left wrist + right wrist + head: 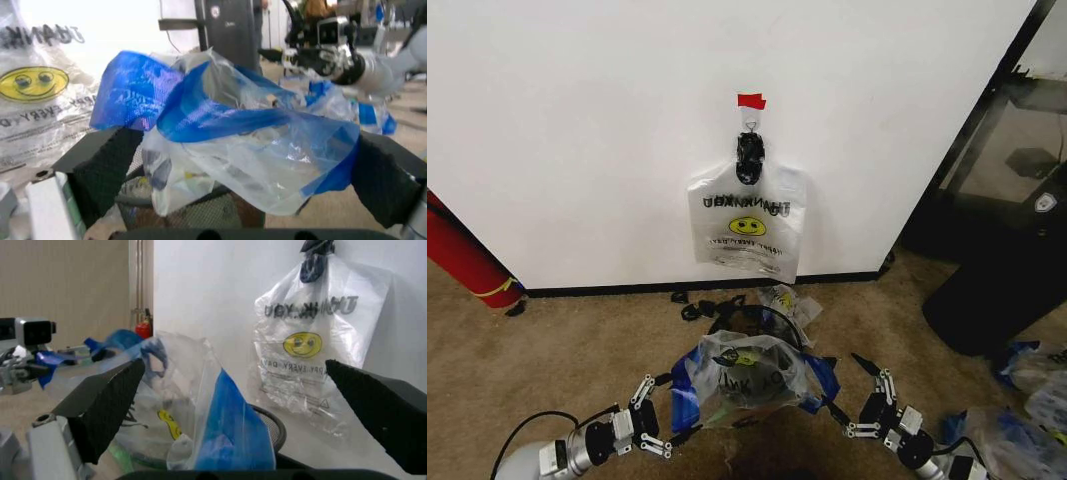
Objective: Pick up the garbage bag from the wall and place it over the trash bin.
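Note:
The garbage bag (747,375), clear plastic with blue patches, lies crumpled over the trash bin, whose black mesh rim (268,421) shows beneath it. My left gripper (652,417) is low at the bag's left side and open, with the blue-patched plastic (220,115) bulging between its wide-spread fingers (100,165). At the bag's right side my right gripper (857,400) is also open, and a blue edge of the bag (230,430) rises between its fingers (107,400). The left wrist view shows the right gripper (313,52) beyond the bag.
A second smiley "THANK YOU" bag (747,225) hangs on the wall from a hook under red tape. A long red cylinder (467,260) leans at the left. A big black cylinder (997,300) and several loose bags (1027,400) sit at the right. Black scraps (697,305) lie by the baseboard.

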Motion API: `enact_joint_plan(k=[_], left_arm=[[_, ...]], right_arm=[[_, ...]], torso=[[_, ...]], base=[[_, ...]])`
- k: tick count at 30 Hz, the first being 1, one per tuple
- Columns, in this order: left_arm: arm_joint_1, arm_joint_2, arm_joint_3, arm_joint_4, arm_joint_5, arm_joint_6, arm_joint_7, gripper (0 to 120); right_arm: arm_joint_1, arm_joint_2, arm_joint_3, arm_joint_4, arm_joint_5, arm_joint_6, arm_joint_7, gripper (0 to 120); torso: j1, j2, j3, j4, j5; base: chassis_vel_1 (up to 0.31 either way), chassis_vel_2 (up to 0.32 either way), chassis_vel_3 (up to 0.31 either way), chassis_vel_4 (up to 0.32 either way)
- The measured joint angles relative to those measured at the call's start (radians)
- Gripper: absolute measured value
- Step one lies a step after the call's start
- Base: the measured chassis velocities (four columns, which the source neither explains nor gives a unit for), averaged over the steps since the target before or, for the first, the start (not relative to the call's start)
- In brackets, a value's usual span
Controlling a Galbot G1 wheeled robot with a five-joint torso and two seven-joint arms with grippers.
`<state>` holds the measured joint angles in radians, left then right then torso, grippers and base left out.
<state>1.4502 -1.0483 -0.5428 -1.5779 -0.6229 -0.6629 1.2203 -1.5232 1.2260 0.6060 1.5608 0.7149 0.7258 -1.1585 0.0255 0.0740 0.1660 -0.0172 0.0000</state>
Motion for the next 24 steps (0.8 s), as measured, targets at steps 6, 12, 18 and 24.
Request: enact_joint_plan(k=[6, 12, 18, 24], left_arm=[[-0.046, -0.051, 0.032, 0.07, 0.028, -0.013, -0.024, 100], [-0.093, -0.103, 0.047, 0.163, 0.127, -0.06, -0.076, 100], [-0.105, -0.104, 0.045, 0.211, 0.159, -0.099, -0.131, 100], [-0.09, -0.093, 0.04, 0.201, 0.134, -0.107, -0.085, 100]], right_arm=[[0.013, 0.022, -0.029, -0.004, -0.043, 0.02, 0.04, 100], [0.029, 0.043, -0.086, 0.037, -0.135, 0.025, 0.13, 100], [0.038, 0.061, -0.132, 0.093, -0.222, 0.028, 0.2, 100], [0.039, 0.078, -0.166, 0.121, -0.338, 0.026, 0.243, 100]], torso=[[0.0, 0.0, 0.0, 0.0, 0.0001], [0.0, 0.0, 0.0, 0.0, -0.0001], [0.0, 0.0, 0.0, 0.0002, -0.0001], [0.0, 0.0, 0.0, 0.0002, -0.0002]], base=[[0.0, 0.0, 0.0, 0.0], [0.0, 0.0, 0.0, 0.0], [0.0, 0.0, 0.0, 0.0], [0.0, 0.0, 0.0, 0.0]])
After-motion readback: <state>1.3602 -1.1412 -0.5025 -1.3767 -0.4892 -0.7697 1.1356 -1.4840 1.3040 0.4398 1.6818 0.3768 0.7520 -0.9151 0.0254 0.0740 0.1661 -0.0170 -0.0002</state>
